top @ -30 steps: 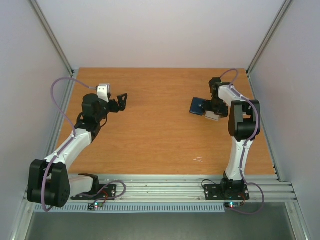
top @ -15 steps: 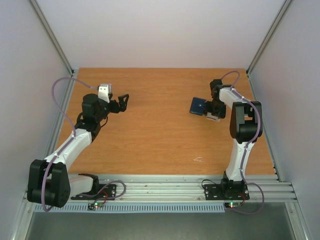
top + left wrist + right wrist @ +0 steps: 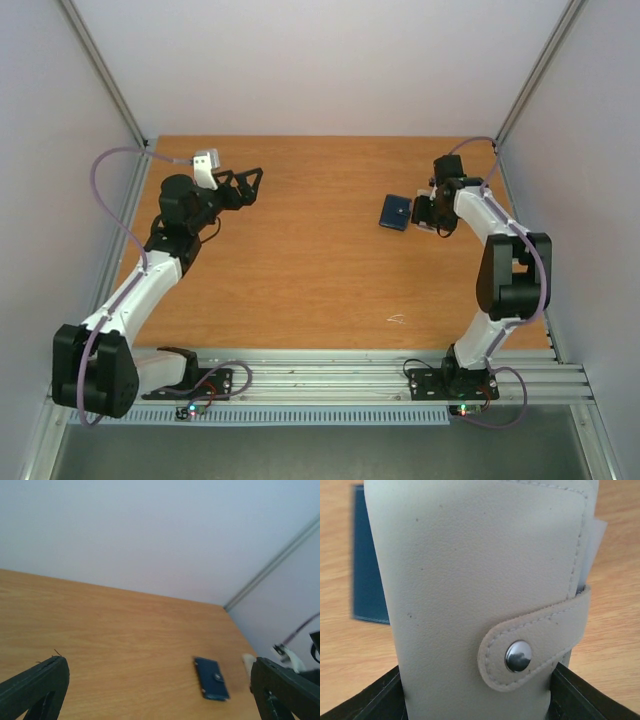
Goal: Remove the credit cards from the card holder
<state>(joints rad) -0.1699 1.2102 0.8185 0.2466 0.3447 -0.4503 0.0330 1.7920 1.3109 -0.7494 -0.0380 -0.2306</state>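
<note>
The card holder [image 3: 470,580] is pale beige and closed, its strap fastened by a metal snap [image 3: 518,656]. It fills the right wrist view, standing upright between the black fingers [image 3: 370,700] of my right gripper [image 3: 432,213], which is shut on it just above the table at the far right. A translucent sleeve edge [image 3: 595,545] sticks out at its side. The credit cards are hidden inside. My left gripper [image 3: 250,180] is open and empty, raised over the far left of the table; it also shows in the left wrist view [image 3: 157,670].
A small dark blue wallet [image 3: 395,212] lies flat on the wooden table [image 3: 300,270] just left of the right gripper; it also shows in the left wrist view [image 3: 212,678] and the right wrist view [image 3: 367,570]. White walls enclose the table.
The right arm has swung to the right and its gripper has carried the holder slightly away from the blue wallet. The left gripper has risen and moved toward the back.
</note>
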